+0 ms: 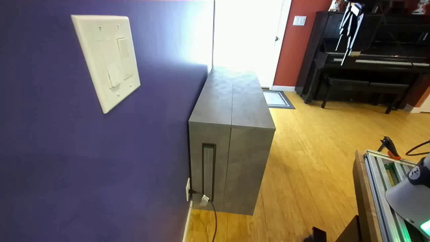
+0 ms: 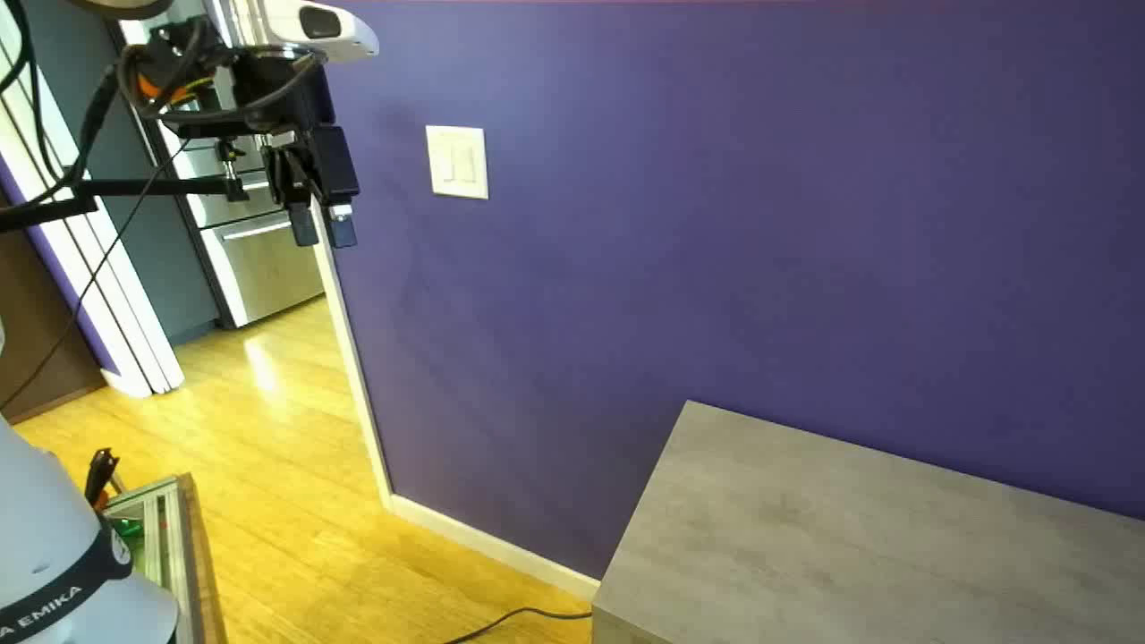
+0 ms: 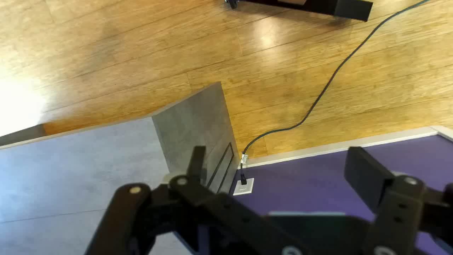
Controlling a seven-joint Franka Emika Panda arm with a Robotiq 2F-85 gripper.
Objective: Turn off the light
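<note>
The light's control is a cream-white switch plate [image 1: 95, 62] with two tall rocker paddles, on the purple wall in an exterior view. The plate also shows in an exterior view [image 2: 457, 163], with nothing touching it. My black gripper [image 2: 324, 234] points down, left of and slightly lower than the plate in that view; its distance from the wall is hard to tell. In the wrist view my gripper [image 3: 277, 166] has its fingers wide apart with nothing between them. The switch plate cannot be made out in the wrist view. No lamp shows.
A grey cabinet [image 1: 231, 97] stands against the purple wall [image 2: 760, 224]. A low outlet [image 3: 244, 186] holds a plugged black cord [image 3: 327, 86] that runs over the wood floor. The arm's base [image 1: 411, 195] sits on a metal-framed cart. A piano [image 1: 373, 50] stands far back.
</note>
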